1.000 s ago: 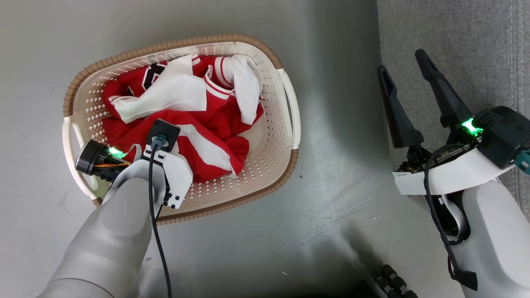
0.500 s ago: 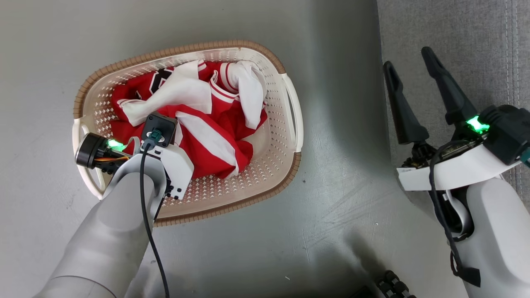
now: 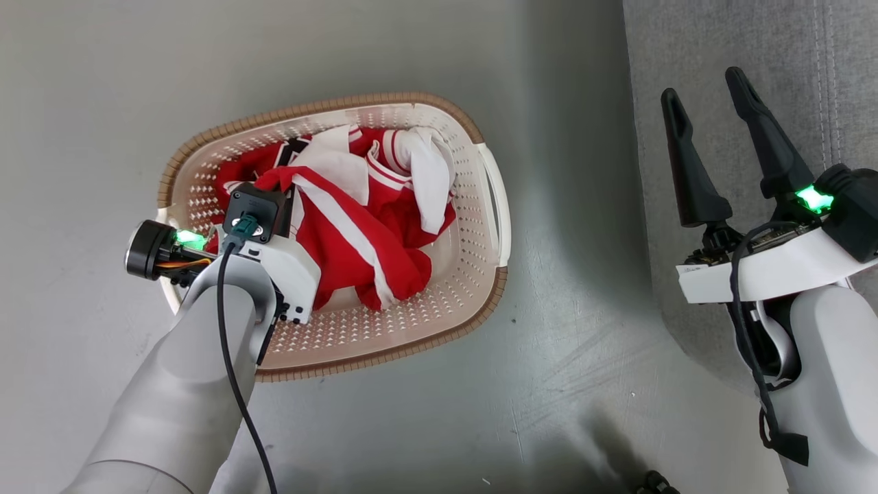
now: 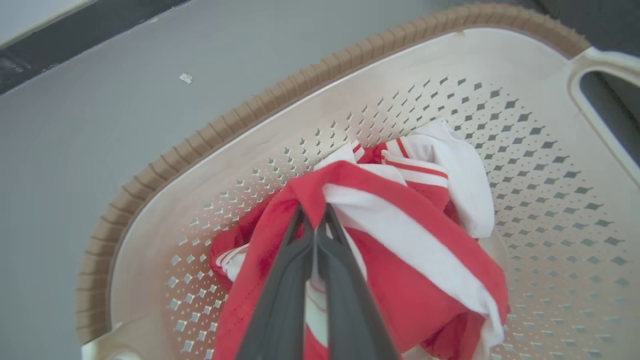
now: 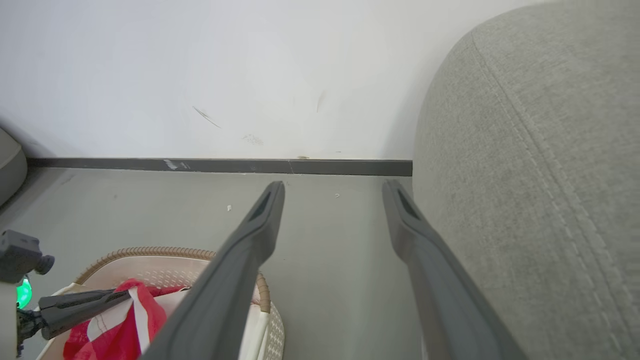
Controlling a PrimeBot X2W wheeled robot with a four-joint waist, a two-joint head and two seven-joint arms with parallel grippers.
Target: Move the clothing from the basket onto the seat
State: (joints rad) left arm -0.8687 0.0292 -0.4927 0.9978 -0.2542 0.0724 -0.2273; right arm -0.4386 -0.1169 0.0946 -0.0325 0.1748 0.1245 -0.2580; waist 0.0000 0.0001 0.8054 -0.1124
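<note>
The clothing (image 3: 357,240), red with white stripes, lies bunched in the cream basket (image 3: 473,233), which stands on the floor left of the seat (image 3: 754,41). In the left wrist view my left gripper (image 4: 314,212) is shut on a red fold of the clothing (image 4: 400,225), which is pulled up into a peak inside the basket. The right wrist view also catches the left gripper (image 5: 125,295) pinching that clothing (image 5: 140,305). Over the seat's edge my right gripper (image 3: 705,86) stands open with nothing between its fingers, beside the seat (image 5: 525,175).
Grey floor (image 3: 549,343) separates the basket from the seat. A white wall with a dark baseboard (image 5: 225,165) runs behind them. A small dark object (image 3: 651,484) sits at the bottom edge of the head view.
The head view has shifted, so the basket sits lower and further right. My left gripper has risen with a fold of the clothing, drawing it up into a peak. The right gripper stays open.
</note>
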